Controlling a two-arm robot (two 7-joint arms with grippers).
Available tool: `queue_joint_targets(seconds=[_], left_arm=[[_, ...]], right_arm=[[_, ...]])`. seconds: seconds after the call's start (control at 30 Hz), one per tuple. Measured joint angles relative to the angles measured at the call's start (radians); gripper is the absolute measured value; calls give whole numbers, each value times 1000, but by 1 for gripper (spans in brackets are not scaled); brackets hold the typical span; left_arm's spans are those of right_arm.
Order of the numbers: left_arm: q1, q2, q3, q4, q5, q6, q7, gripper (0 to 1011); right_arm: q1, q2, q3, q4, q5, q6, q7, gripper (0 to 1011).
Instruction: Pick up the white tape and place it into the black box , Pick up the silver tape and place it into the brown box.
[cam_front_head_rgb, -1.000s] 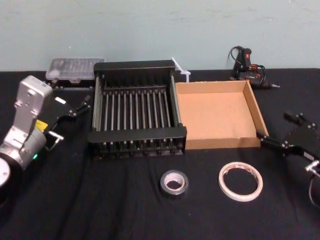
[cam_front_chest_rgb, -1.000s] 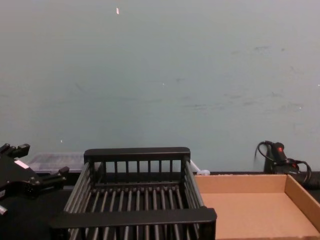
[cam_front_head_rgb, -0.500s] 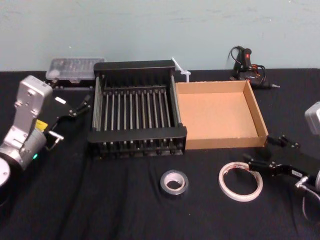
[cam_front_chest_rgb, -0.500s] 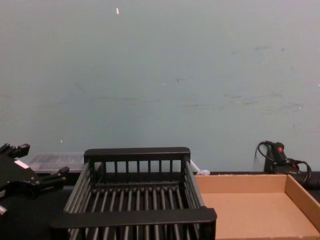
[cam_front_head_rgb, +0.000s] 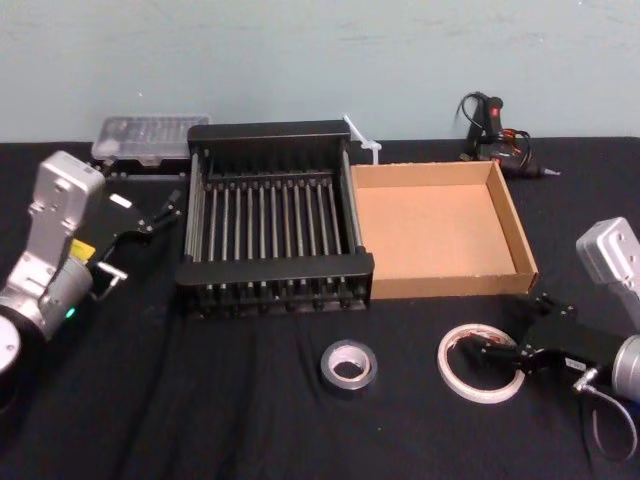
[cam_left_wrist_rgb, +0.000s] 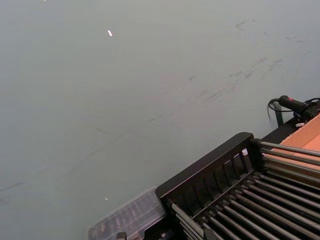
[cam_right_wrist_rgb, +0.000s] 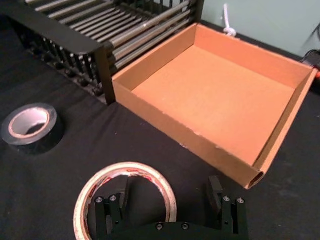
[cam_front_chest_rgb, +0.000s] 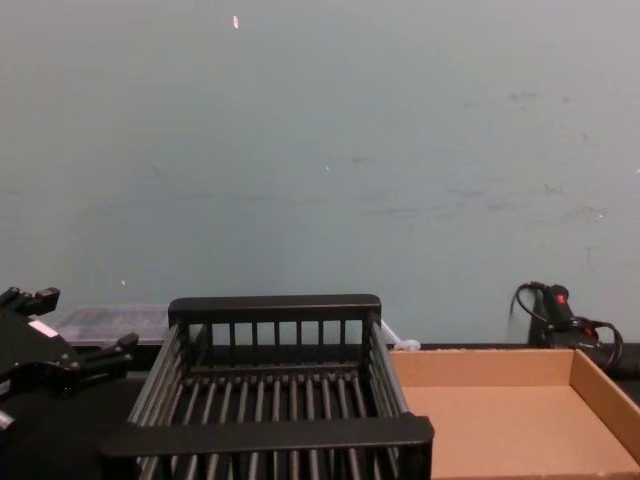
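The right gripper (cam_right_wrist_rgb: 167, 202), fingers spread, straddles the far-right rim of the flat white red-printed tape roll (cam_front_head_rgb: 480, 361), lying in front of the shallow brown cardboard tray (cam_front_head_rgb: 505, 211). The left gripper (cam_front_head_rgb: 160, 210) hangs parked beside the black slatted plastic basket (cam_front_head_rgb: 272, 270), its fingers spread.

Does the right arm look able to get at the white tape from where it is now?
Probably yes: the right gripper is open at the white tape, one finger inside the ring, nothing in between.
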Motion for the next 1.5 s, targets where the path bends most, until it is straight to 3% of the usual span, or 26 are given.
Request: queue_joint_targets(seconds=[0.67, 1.5], left_arm=[[0, 0, 0, 0, 0, 0, 0, 1001], [0, 0, 0, 0, 0, 0, 0, 1001]], right_arm=[[19, -6, -20, 23, -22, 26, 44, 1002], [30, -12, -28, 40, -22, 36, 50, 1000]])
